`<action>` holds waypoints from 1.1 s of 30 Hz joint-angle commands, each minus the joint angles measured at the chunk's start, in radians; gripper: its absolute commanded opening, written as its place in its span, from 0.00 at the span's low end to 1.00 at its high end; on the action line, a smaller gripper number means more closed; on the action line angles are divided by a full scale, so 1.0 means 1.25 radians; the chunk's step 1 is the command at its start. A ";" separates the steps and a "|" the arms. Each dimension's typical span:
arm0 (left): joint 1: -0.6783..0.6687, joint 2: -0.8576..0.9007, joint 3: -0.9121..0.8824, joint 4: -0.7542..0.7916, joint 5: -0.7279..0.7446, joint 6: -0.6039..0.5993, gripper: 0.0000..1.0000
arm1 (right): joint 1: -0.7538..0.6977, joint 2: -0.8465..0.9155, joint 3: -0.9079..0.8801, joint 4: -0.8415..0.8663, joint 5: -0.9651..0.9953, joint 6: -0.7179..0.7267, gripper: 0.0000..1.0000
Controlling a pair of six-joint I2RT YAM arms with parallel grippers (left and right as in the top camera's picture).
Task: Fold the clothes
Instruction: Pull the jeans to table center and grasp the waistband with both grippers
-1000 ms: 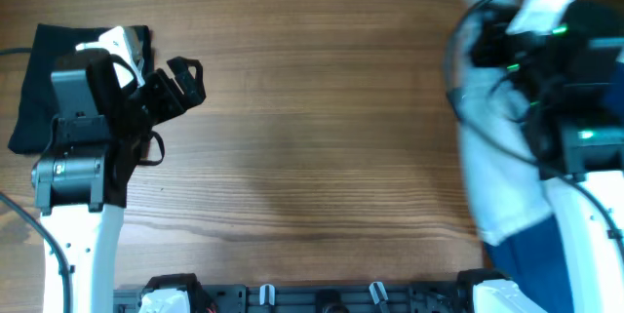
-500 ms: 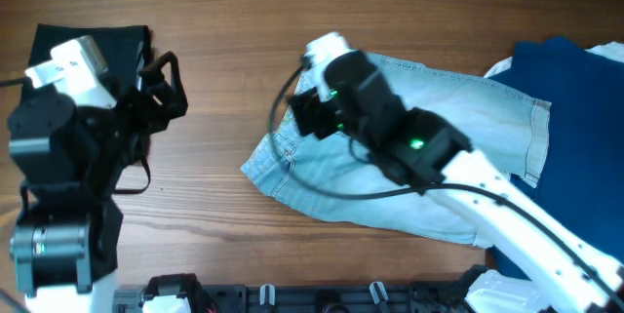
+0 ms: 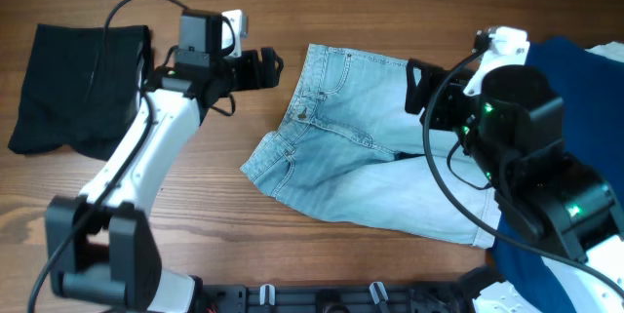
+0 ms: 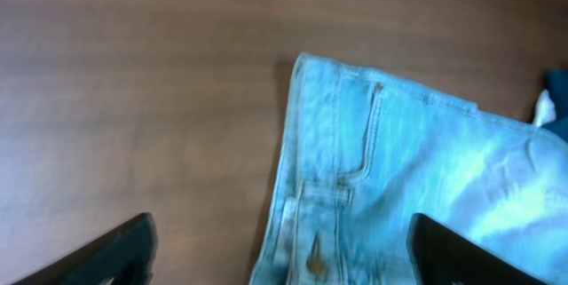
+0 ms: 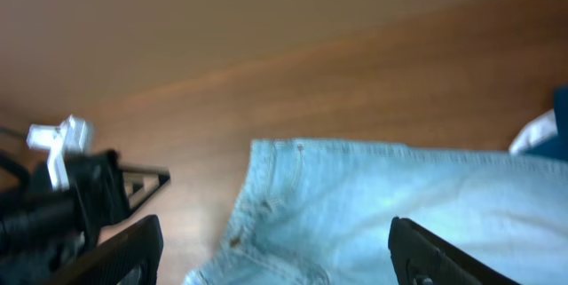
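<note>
Denim jeans [image 3: 361,162], one pair, one black garment [image 3: 68,89], one navy garment [image 3: 595,79]

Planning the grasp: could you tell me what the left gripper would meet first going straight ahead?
Likely the jeans at their waistband; the left gripper rides well above the table.

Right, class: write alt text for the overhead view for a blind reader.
Light-blue jeans lie spread on a wooden table, waistband at their left end. The left gripper hovers open beside the waistband, the right gripper open above the denim. A black garment lies far left, a navy garment far right.
</note>
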 commanded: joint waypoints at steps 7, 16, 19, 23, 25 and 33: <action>-0.110 0.230 0.006 0.227 0.011 0.037 0.91 | -0.003 0.124 0.005 -0.040 -0.016 0.047 0.83; -0.176 0.295 0.006 0.269 -0.139 0.052 0.79 | -0.003 0.169 0.005 -0.056 -0.025 0.047 0.84; -0.178 0.327 0.006 0.269 -0.175 0.052 0.79 | -0.003 0.169 0.005 -0.064 -0.025 0.046 0.84; -0.178 0.349 0.006 0.275 -0.175 0.052 0.71 | -0.003 0.169 0.005 -0.072 -0.025 0.046 0.84; -0.178 0.356 0.006 0.276 -0.175 0.052 0.48 | -0.003 0.169 0.005 -0.072 -0.025 0.047 0.84; -0.108 0.344 0.010 0.193 -0.511 -0.062 0.04 | -0.003 0.168 0.005 -0.080 -0.020 0.045 0.83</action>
